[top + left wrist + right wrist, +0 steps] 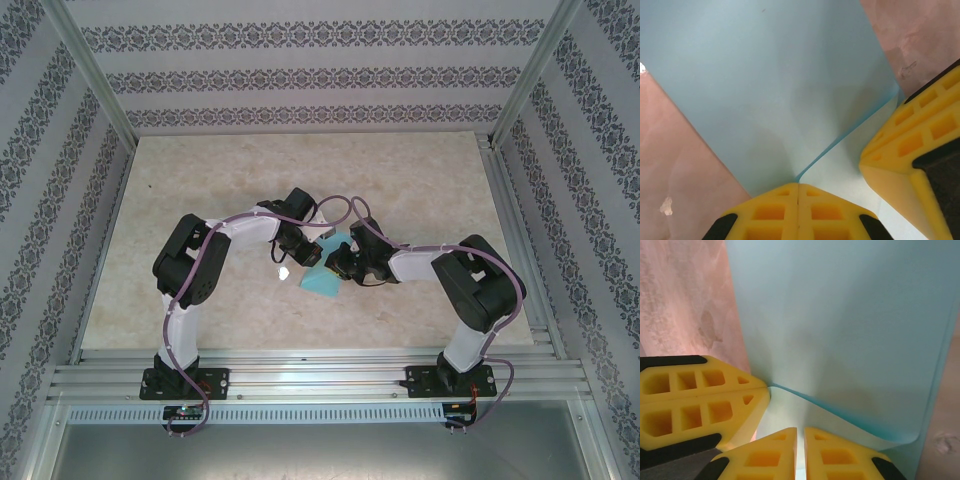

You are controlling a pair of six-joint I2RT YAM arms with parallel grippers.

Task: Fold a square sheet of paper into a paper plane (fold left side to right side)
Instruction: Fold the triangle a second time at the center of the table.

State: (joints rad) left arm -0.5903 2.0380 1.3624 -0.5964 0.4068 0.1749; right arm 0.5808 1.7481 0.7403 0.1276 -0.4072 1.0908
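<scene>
Yellow-fingered left gripper point(798, 186) clamped and right gripper point(800, 430) part open on plain cyan square sheet of paper point(765, 75), under-layer at 4 o'clock.

The tabletop point(200, 170) lies open along its far edge and toward both far corners, with room to pass. At the middle, the left gripper point(798, 190) and right gripper point(801, 435) crowd together on the square sheet of paper point(322, 283) (fingers nearly touching). The left arm point(190, 265) and right arm point(480, 285) arch in from the near edge and bar that side.
</scene>
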